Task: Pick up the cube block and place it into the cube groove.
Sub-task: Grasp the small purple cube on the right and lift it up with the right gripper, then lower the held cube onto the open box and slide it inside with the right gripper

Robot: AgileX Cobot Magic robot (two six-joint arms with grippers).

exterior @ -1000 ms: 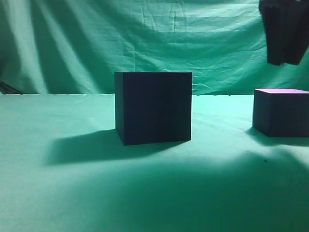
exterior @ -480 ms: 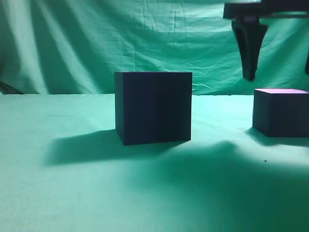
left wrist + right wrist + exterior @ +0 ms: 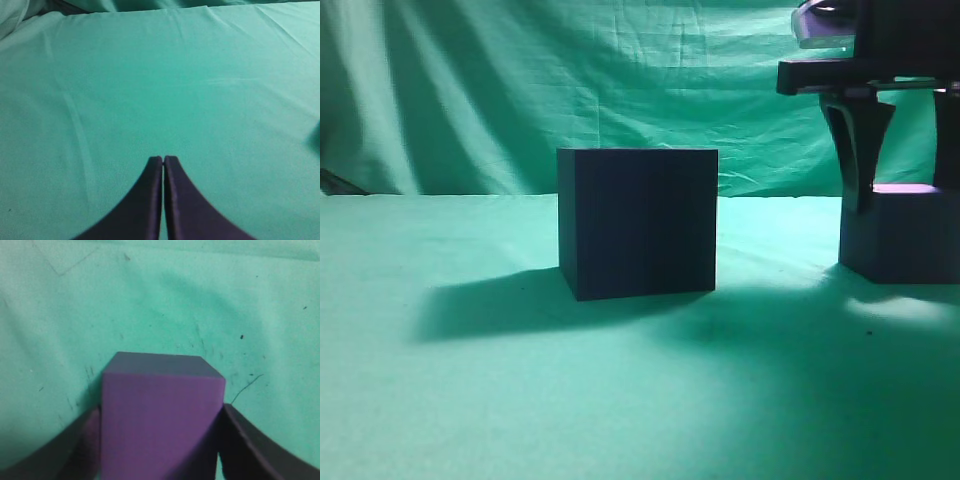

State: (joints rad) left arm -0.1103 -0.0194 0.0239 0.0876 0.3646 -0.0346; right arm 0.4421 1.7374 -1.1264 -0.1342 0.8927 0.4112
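The cube block [image 3: 900,240], small and dark with a light purple top, sits on the green cloth at the right edge. My right gripper [image 3: 908,197] has come down over it, with one finger [image 3: 863,160] at its left side and the other near the frame edge. In the right wrist view the block [image 3: 162,390] fills the space between the spread fingers [image 3: 240,440], and a thin gap shows on the right side. The cube groove [image 3: 638,222], a larger near-black box, stands in the middle. My left gripper [image 3: 163,159] is shut and empty over bare cloth.
Green cloth [image 3: 470,400] covers the table and hangs as a backdrop [image 3: 520,80]. The groove casts a shadow to its left. The right arm's shadow darkens the cloth in front of both cubes.
My right gripper has come down from the upper right until its fingers straddle the cube block. The block and the groove have not moved.
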